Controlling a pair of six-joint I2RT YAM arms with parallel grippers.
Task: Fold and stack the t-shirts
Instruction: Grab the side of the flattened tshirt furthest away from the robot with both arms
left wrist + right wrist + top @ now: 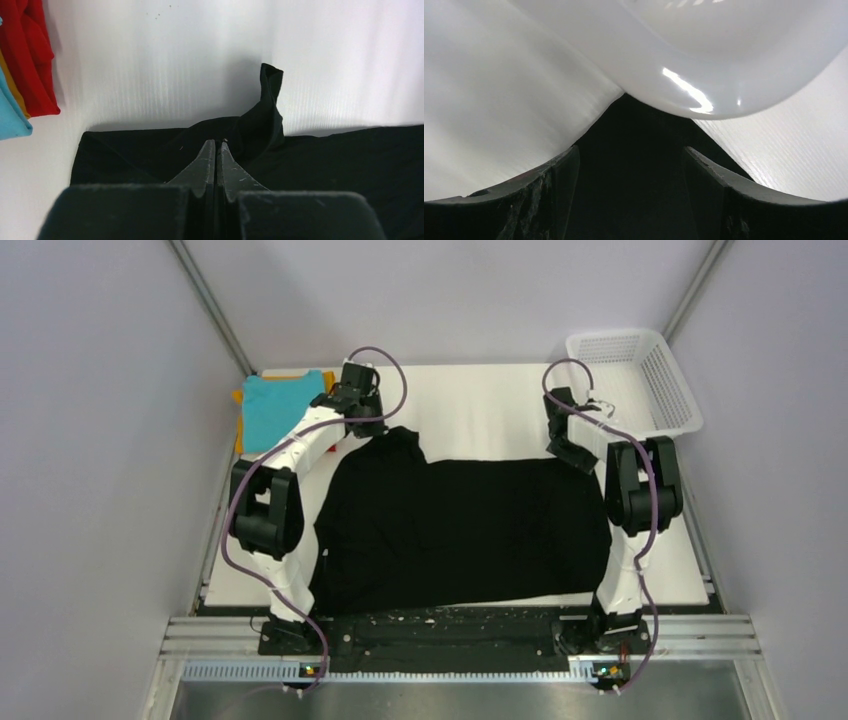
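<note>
A large black t-shirt (460, 530) lies spread flat across the middle of the white table. My left gripper (368, 425) is at its far left corner. In the left wrist view it (216, 144) is shut, creases in the black cloth (350, 160) run to its tips, and a sleeve (270, 95) sticks out beyond. My right gripper (562, 452) is at the far right corner. Its open jaws (630, 148) straddle a point of black cloth (634, 130). Folded teal (280, 405), orange-yellow (12, 85) and red (35, 60) t-shirts sit stacked at the far left.
A white mesh basket (640, 380) stands at the far right corner, just beyond my right arm. A glossy white rounded surface (704, 60) fills the top of the right wrist view. Grey walls close in on both sides of the table (490, 405).
</note>
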